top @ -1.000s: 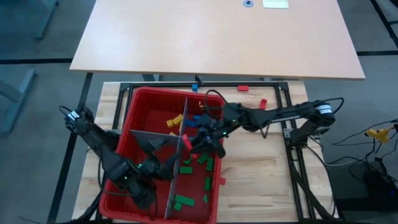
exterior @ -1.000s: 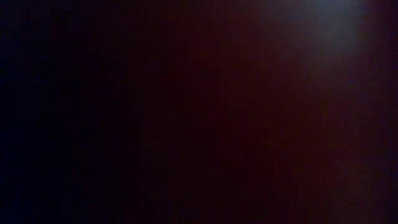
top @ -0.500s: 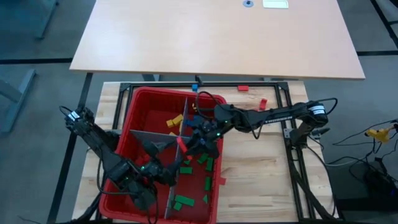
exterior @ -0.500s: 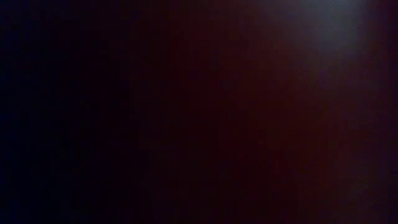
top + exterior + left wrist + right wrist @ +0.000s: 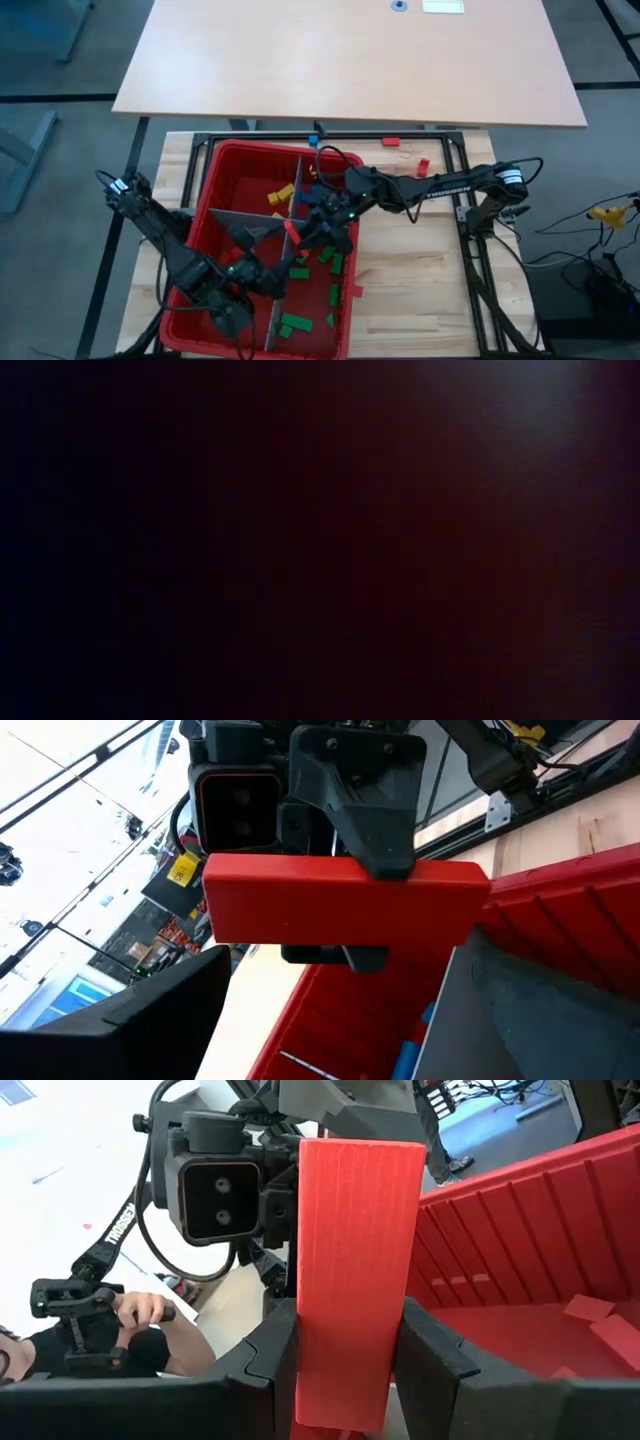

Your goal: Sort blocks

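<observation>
Red block (image 5: pixel 355 1270) sat clamped in the right gripper (image 5: pixel 345 1355), straight ahead of the left gripper; whether the left gripped it couldn't be told, so release should wait.

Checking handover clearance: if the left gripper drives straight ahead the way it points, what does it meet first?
The red block, clamped in the right gripper over the red bin. It sits squarely ahead of the left gripper in the left wrist view. Depth is unclear, but it looks close.

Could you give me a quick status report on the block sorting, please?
Right gripper shut on red block, over the red bin. Left gripper close opposite, facing it. Grey divider panels directly below.
</observation>
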Action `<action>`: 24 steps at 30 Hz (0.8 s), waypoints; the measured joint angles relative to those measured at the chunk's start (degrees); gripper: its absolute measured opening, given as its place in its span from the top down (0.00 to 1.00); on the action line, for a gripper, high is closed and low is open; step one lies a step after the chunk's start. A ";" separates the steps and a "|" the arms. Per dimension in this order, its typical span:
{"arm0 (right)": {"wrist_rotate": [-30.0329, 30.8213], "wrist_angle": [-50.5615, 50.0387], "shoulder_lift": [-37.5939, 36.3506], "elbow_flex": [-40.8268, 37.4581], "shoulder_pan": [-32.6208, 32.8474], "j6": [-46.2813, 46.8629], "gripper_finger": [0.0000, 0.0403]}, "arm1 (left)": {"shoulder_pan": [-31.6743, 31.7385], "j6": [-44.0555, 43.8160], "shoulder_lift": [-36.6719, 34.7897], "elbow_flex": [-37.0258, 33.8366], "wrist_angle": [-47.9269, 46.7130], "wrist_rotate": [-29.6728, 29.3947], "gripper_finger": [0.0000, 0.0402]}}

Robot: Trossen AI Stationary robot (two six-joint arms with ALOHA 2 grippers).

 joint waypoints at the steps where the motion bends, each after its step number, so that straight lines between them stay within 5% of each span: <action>1: 0.00 0.02 0.00 0.00 0.00 -0.02 0.73 | 0.02 -0.03 0.00 0.00 0.03 -0.01 0.01; 12: 0.67 -7.26 0.00 -0.06 0.27 -10.91 0.73 | -1.86 -8.76 -3.68 0.00 0.28 2.03 0.01; 24: 3.74 -10.27 0.00 -0.09 2.07 -22.30 0.73 | -2.56 -30.90 -7.17 0.02 0.24 6.46 0.01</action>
